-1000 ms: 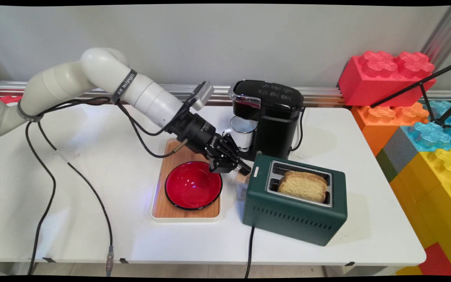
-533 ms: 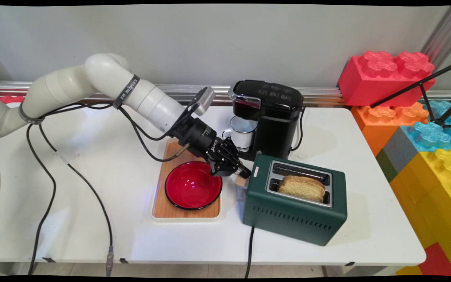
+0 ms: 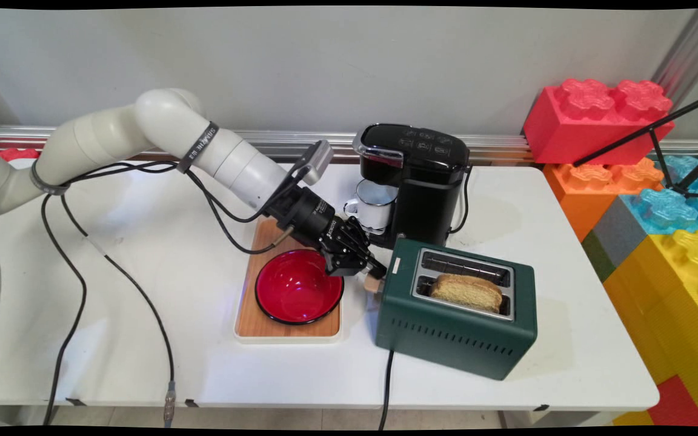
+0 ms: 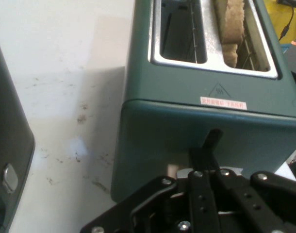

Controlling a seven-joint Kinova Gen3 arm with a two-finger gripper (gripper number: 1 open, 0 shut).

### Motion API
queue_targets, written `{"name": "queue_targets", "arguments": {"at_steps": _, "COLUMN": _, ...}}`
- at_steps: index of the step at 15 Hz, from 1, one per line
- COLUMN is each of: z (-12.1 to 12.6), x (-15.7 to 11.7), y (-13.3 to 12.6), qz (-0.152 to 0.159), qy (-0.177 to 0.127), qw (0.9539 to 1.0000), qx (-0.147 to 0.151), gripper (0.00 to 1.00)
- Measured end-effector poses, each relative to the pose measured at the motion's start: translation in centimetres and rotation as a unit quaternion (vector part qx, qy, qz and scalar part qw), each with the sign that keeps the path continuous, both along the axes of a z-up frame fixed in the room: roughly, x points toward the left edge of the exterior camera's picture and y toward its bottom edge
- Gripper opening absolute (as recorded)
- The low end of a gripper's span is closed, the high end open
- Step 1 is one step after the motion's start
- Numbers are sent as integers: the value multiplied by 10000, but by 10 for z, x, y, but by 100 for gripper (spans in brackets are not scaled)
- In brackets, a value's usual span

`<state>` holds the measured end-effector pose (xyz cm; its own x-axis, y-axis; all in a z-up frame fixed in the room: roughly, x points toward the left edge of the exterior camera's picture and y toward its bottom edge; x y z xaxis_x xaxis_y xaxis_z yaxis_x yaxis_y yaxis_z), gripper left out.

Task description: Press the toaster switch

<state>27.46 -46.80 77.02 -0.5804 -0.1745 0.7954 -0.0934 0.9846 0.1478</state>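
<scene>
One hand (image 3: pixel 368 270) angled down at toaster (image 3: pixel 455 306) lever (image 3: pixel 374 284) | fingers closed together | bread (image 3: pixel 467 292) sunk in slot

Bright, even light; soft shadows; hand view slightly blurred

My arm comes in from the nine o'clock side, rises to a bent joint at about ten o'clock, then slopes down toward four o'clock. Black cables hang from it. The wrist is angled downward, with the hand camera mounted on its twelve o'clock side. The gripper (image 3: pixel 373 270) is low, pointing toward four o'clock. In the hand view its black linkage fills the six o'clock edge, and the fingers (image 4: pixel 206 158) look drawn close together.
</scene>
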Motion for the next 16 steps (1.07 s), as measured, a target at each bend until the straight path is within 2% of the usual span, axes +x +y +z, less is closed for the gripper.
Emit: {"name": "queue_targets", "arguments": {"at_steps": 16, "z": -6, "x": 1, "y": 5, "qz": -96, "qy": -110, "qw": 9999, "qx": 21, "gripper": 0}}
